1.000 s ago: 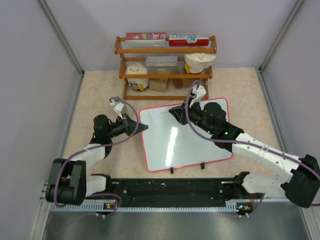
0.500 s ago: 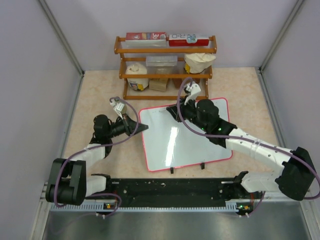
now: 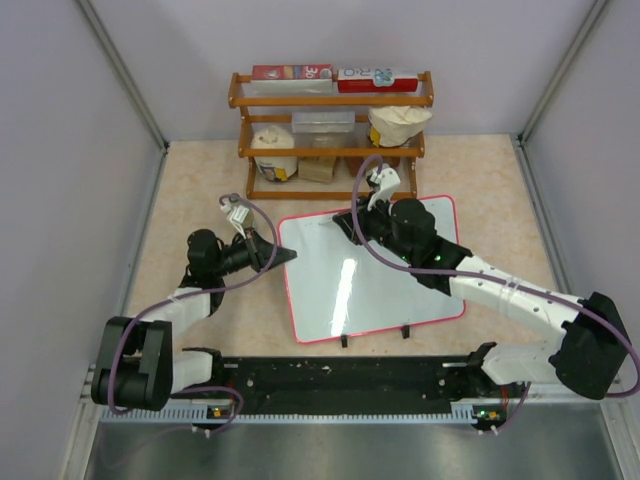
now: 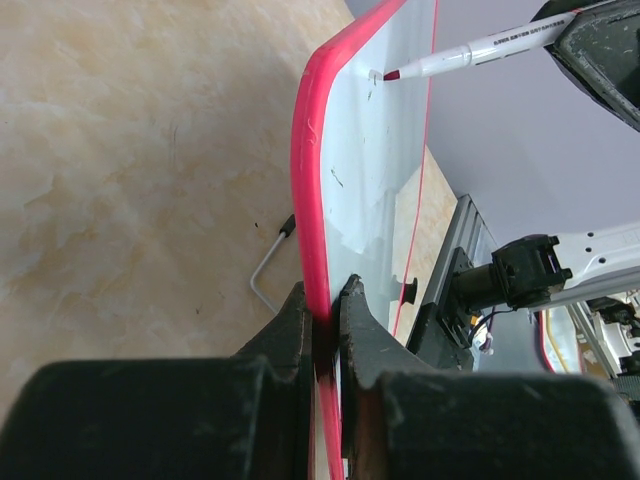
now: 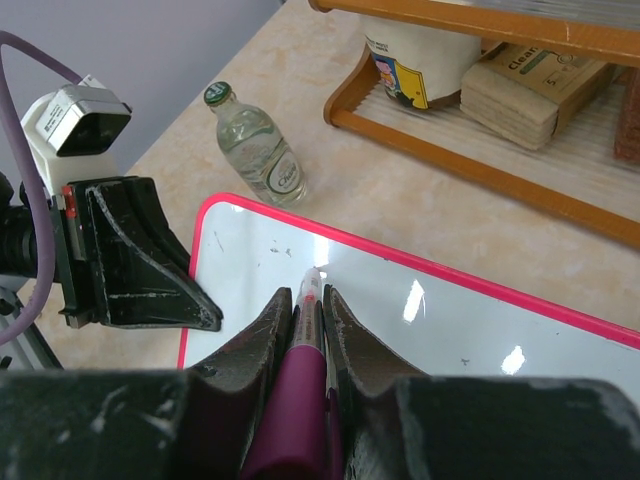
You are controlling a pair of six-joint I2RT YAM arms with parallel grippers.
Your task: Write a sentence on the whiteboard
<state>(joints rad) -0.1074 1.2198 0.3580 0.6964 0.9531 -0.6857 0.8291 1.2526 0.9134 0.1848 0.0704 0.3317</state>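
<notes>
Whiteboard [image 3: 385,290]: is standing propped up at a tilt mid-table [image 3: 200,190], in front of the wooden rack [image 3: 335,130], with its two black clip feet pointing toward the arm bases.
Left gripper [image 4: 325,305]: is pinching the red frame on the board's left edge, jaws closed on it from both sides, steadying the board.
Right gripper [image 5: 305,300]: is squeezing a magenta marker [image 5: 297,370] between closed jaws, and is angling it down at the far-left corner of the board.
Marker tip: is sitting right at its own reflection in the left wrist view (touching or just off the surface, I cannot tell which).
Sentence: is not showing yet. Only a few faint specks are lying near the tip, so the writing looks barely begun.
Risk, pressure: pressing too hard could be pushing the marker back through the jaws or tilting it, and the strokes would be skipping.
Risk, board: a sideways stroke could be dragging the glossy board if the left grip on the thin frame is slipping.
Risk, layout: starting this near the corner, the letters could be running onto the frame.
Risk, neighbour: a glass bottle [image 5: 258,145] is standing just beyond that corner, where a wide swing could be knocking it.
</notes>
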